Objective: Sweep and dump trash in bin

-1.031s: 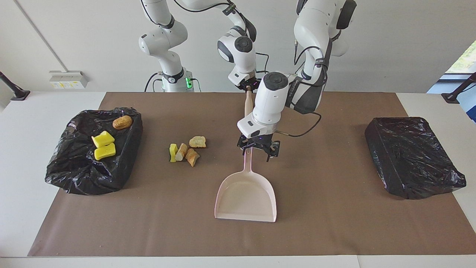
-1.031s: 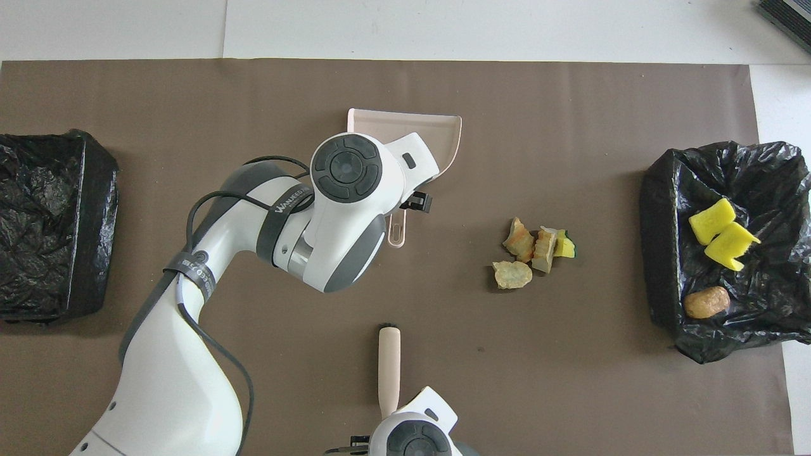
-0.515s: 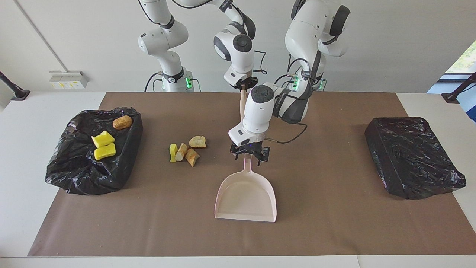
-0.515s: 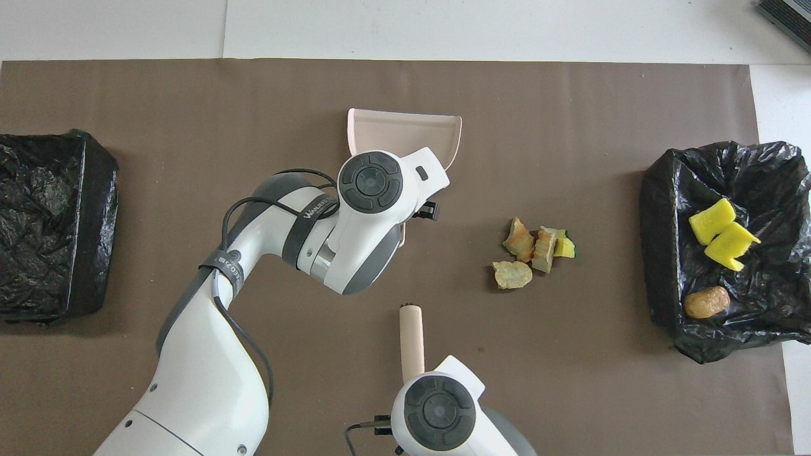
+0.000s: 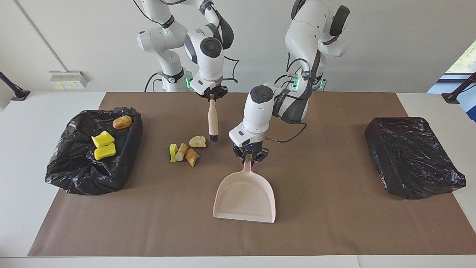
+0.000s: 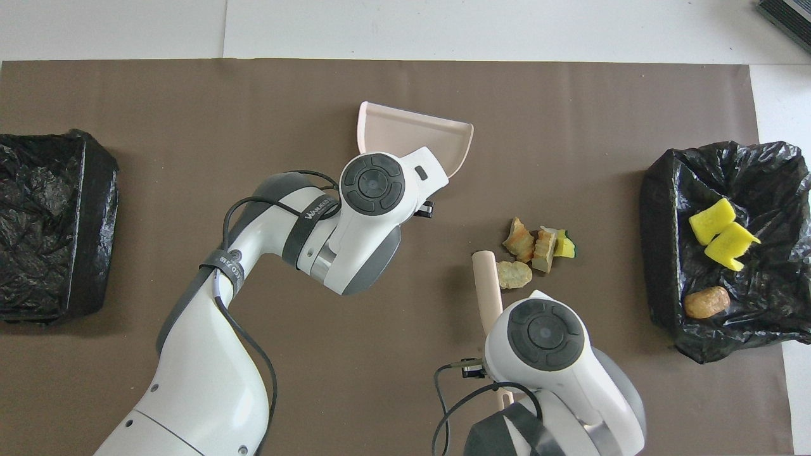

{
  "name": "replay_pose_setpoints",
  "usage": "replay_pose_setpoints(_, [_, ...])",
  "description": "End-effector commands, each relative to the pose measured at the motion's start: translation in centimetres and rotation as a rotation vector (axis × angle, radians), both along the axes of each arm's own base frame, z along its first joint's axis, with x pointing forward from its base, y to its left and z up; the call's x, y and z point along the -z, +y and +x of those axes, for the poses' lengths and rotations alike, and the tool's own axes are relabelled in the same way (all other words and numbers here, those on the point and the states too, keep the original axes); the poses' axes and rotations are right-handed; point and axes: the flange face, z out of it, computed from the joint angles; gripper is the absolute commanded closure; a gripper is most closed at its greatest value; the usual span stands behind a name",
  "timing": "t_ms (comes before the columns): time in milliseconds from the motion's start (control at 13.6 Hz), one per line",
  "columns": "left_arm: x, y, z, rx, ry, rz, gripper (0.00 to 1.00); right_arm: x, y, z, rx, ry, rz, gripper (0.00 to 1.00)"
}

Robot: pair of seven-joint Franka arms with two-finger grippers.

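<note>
L gripper (image 5: 250, 157), frame centre, clamped on dustpan (image 5: 245, 195) handle. R gripper (image 5: 212, 95), upper centre, clamped on brush (image 5: 212, 121), bristles beside loose trash (image 5: 186, 149), centre-left. Step: setup for sweep. Next: pan mouth turned toward pile, then brush pushes chunks in; bin (image 5: 93, 152) w/ trash at frame left.

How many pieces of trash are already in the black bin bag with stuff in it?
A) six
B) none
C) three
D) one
C: in the open bin bag at the right arm's end of the table lie two yellow sponge pieces and one brown lump, while four more chunks sit on the brown mat.
</note>
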Motion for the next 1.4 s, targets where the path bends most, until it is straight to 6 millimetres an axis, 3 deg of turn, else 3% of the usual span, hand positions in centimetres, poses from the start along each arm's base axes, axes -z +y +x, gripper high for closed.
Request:
replay_pose_setpoints(0, [-1.0,0.8,0.3,0.035,-0.070,0.062,0.92,-0.2,-3.8,2.1,-0.067,-0.008,-0.051,1.00])
replay_pose_setpoints(221, [-3.6,2.5,-0.1,0.167,-0.065,0.107,0.93,-0.8,-6.6,4.5,-0.136,-0.045,-0.142,1.00])
replay_pose_setpoints(368, [-4.7,5.8,0.1,0.448,-0.015,0.179,0.97,-2.1,-8.6,5.4,-0.164,-0.030,-0.243,1.00])
replay_pose_setpoints(515, [-5.7,8.6,-0.1,0.581,0.066,0.213,1.00,-1.9,-10.1,5.3,-0.164,-0.008,-0.293,1.00])
replay_pose_setpoints(736, [-5.4,11.6,0.4,0.821,0.144,0.223,1.00,-1.0,-16.2,6.8,-0.129,0.008,-0.297,1.00])
replay_pose_setpoints(883, [-4.5,13.2,-0.3,0.923,0.178,0.223,1.00,-0.8,-19.0,7.5,-0.132,0.006,-0.283,1.00])
replay_pose_setpoints(1031, [-3.4,13.3,-2.3,1.001,0.194,0.225,1.00,2.0,-18.5,7.5,-0.091,0.052,-0.261,1.00])
replay_pose_setpoints(1178, [-2.0,11.0,-5.9,1.069,0.107,0.223,1.00,3.2,-17.0,7.4,-0.041,0.073,-0.193,1.00])
replay_pose_setpoints(1325, [-1.7,11.0,-7.1,1.082,0.090,0.225,1.00,4.9,-15.5,7.7,-0.008,0.069,-0.164,1.00])
